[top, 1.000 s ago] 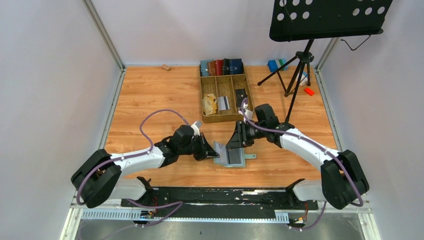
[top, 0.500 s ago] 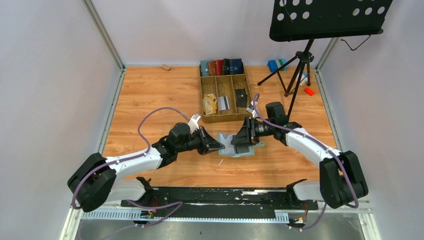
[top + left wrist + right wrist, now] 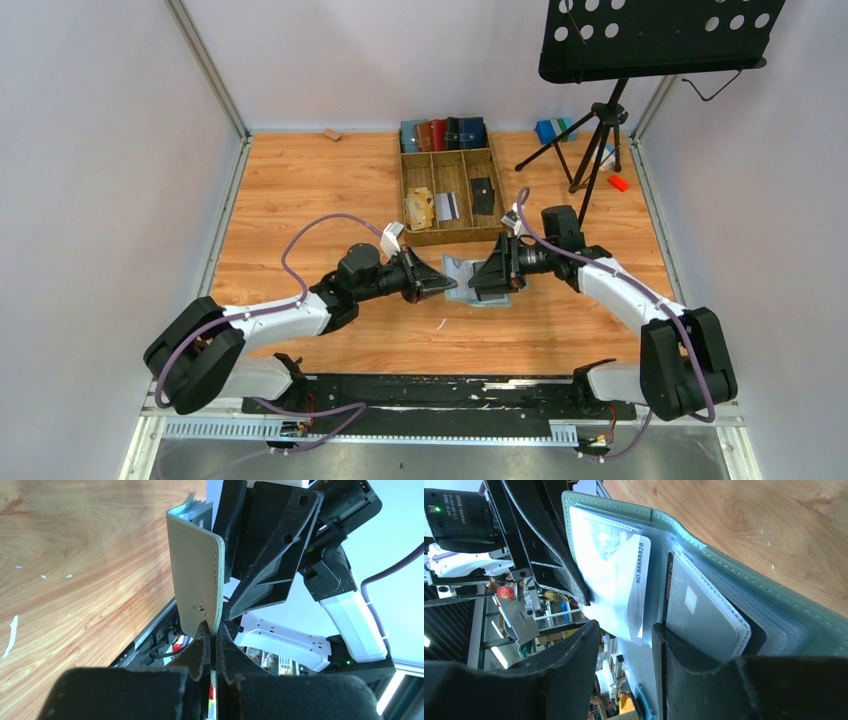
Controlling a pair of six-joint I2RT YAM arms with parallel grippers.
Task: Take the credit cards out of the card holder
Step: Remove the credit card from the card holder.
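Now the wallet is lifted

Left claw (image 3: 212, 630) is clamped on one cover of the sage-green bifold leather card holder (image 3: 195, 570), lying flat a second ago, now raised open between the claws, pockets reachable. Right claw (image 3: 625, 627), half parted, straddles a clear sleeve (image 3: 614, 565), one finger (image 3: 684, 680) touching a grey plastic credit card (image 3: 704, 620), gripping nothing.
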